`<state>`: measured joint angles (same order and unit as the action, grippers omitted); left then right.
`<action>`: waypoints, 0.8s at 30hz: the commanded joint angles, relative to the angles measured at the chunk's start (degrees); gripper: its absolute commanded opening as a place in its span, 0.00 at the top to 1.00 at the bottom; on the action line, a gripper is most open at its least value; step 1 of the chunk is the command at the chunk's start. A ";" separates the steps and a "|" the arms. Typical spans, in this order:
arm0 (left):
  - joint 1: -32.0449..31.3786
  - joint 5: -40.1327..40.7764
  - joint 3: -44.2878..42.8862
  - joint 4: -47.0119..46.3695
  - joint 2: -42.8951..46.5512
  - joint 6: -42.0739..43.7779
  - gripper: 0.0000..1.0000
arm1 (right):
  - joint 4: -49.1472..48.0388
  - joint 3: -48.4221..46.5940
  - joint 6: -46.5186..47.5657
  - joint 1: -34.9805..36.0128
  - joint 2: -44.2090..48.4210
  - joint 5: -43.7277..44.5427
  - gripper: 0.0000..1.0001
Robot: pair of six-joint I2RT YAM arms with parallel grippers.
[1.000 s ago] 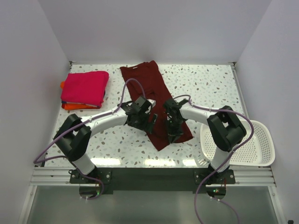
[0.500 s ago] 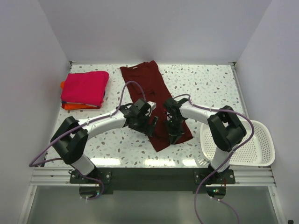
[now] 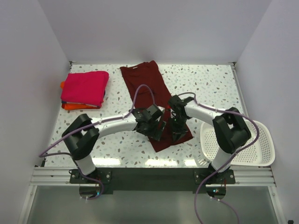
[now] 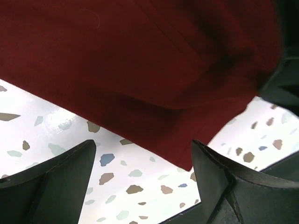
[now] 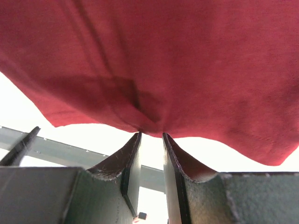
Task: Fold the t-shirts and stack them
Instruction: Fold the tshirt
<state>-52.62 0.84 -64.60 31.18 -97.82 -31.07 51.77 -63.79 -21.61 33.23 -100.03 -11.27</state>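
my left tool [image 4: 144, 148] gapes wide over the near corner of the maroon t-shirt [image 3: 144, 83], mid-frame on the tabletop [image 3: 210, 84]. right tool [image 5: 150, 136] is narrow at its hem; i cannot tell if it grips.

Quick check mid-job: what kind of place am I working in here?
Probably a lab test cell, not a home: plain white walls box in a speckled tabletop, and an aluminium rail runs along its near edge.
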 commanded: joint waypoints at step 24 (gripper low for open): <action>-0.99 1.97 2.89 7.84 -5.54 -6.19 0.61 | -1.41 -0.45 0.69 -3.79 6.51 -3.68 0.72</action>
<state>-53.06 3.33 -65.06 36.34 -103.39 -34.33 48.88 -60.97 -20.36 29.74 -96.53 -14.31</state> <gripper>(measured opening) 0.400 0.274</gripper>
